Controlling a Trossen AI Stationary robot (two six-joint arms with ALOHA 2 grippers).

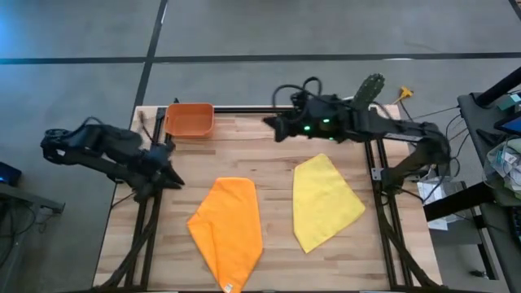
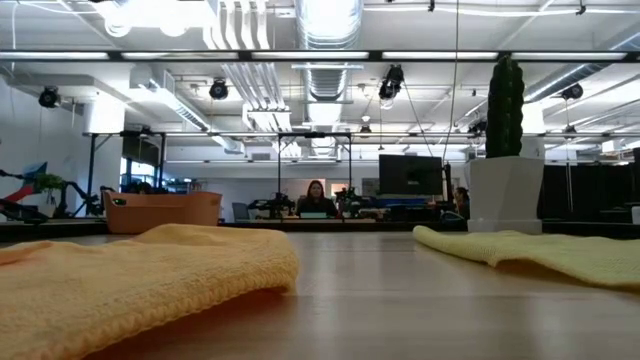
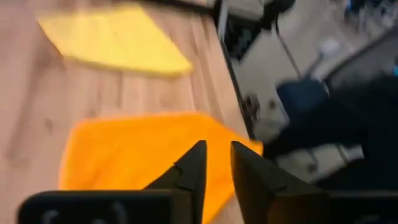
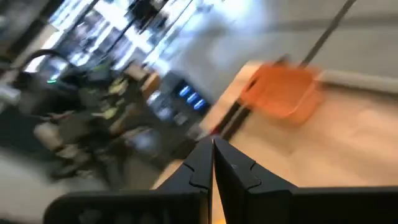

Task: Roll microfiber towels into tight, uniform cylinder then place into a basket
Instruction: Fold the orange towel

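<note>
The orange towel lies flat on the table at the near middle, folded to a pointed shape; it also shows in the left wrist view. The yellow towel lies flat to its right. The red-orange basket stands at the far left edge. My left gripper hovers at the table's left side beside the orange towel, fingers a little apart and empty. My right gripper hangs over the far middle, shut and empty.
A white pot with a green cactus stands at the far right corner. Bare wood lies between the two towels and in front of the basket. A person sits in the room far behind the table.
</note>
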